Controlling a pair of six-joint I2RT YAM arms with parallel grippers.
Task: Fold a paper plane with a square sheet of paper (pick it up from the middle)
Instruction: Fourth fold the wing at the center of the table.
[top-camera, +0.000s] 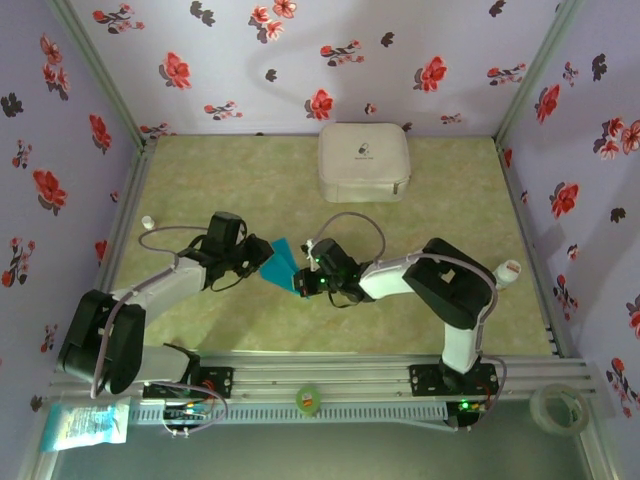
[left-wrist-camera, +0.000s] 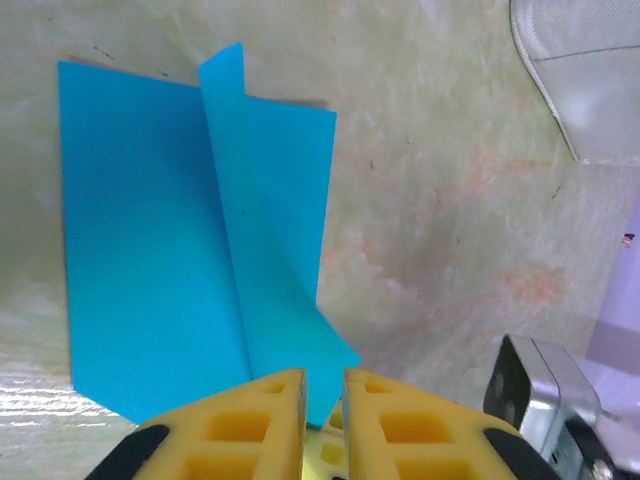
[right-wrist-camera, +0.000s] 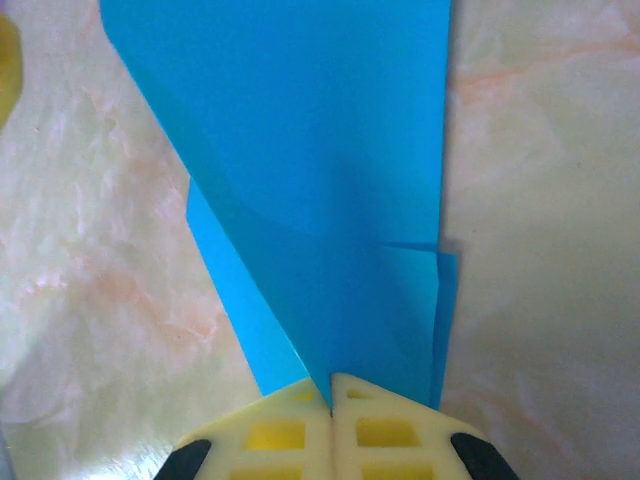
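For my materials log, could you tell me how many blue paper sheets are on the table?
1: the blue sheet, partly folded, mid-table between the left gripper and right gripper. Any sheet beneath it would be hidden.

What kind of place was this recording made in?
Probably a purpose-built robot test cell, not a home: floral-papered walls box in a green tabletop, and two arms are bolted to a metal rail along its near edge.

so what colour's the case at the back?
The case is white with a small dark mark; best in top external view.
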